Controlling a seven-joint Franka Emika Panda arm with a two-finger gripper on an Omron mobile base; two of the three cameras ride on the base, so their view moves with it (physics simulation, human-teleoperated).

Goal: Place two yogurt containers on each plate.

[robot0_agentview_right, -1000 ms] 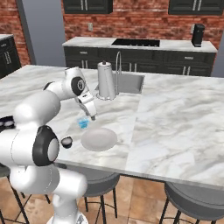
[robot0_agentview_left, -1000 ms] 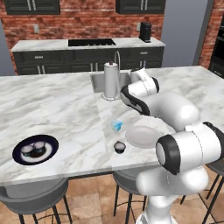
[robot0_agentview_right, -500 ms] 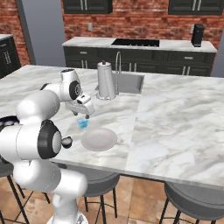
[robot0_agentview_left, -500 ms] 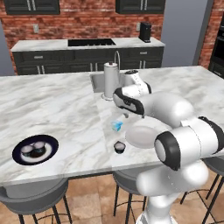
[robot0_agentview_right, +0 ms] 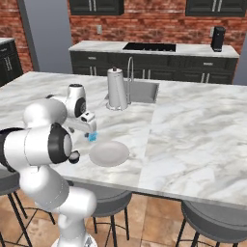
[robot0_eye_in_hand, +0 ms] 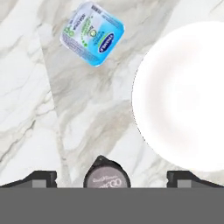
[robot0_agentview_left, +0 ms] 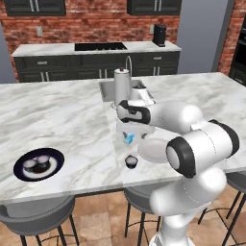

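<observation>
Left to right across the bench (robot0_agentview_left: 62, 115), as observed.

Navy plate (robot0_agentview_left: 55, 158) lay at the far left of the marble, near the front edge. It carried two dark yogurt cups (robot0_agentview_left: 37, 163) side by side, touching or nearly so. Judged: that plate's share was complete, hence nothing near it.

Mid-bench: light blue yogurt cup (robot0_agentview_left: 128, 139) stood on the bare marble, just beside the whitish plate (robot0_agentview_left: 153, 150) but apart from its rim. Third dark cup (robot0_agentview_left: 131, 161) sat nearer the front edge, also off the plate. Both lay close to their target, so the whitish plate's share was judged still outstanding.

Gripper (robot0_agentview_left: 130, 129) hung above the third dark cup, pointing down. Jaws were spread wide and released, nothing between them. Hand view agreed: blue cup (robot0_eye_in_hand: 92, 33) at upper left, plate (robot0_eye_in_hand: 183, 96) at right, dark cup (robot0_eye_in_hand: 107, 175) low centre between the fingertips (robot0_eye_in_hand: 40, 178). Judged: positioned to approach the loose dark cup.

Hard to make out:
- Dark cup in hand view was cut off at the bottom; lid text partly readable only.
- Blue cup in right base view (robot0_agentview_right: 91, 136) was largely hidden behind the hand.
- Whitish plate was partly covered by the forearm in left base view; its right edge was cut off in hand view.
- Steel cylinder (robot0_agentview_left: 122, 86) by the sink (robot0_agentview_left: 108, 89): not part of the task.
</observation>
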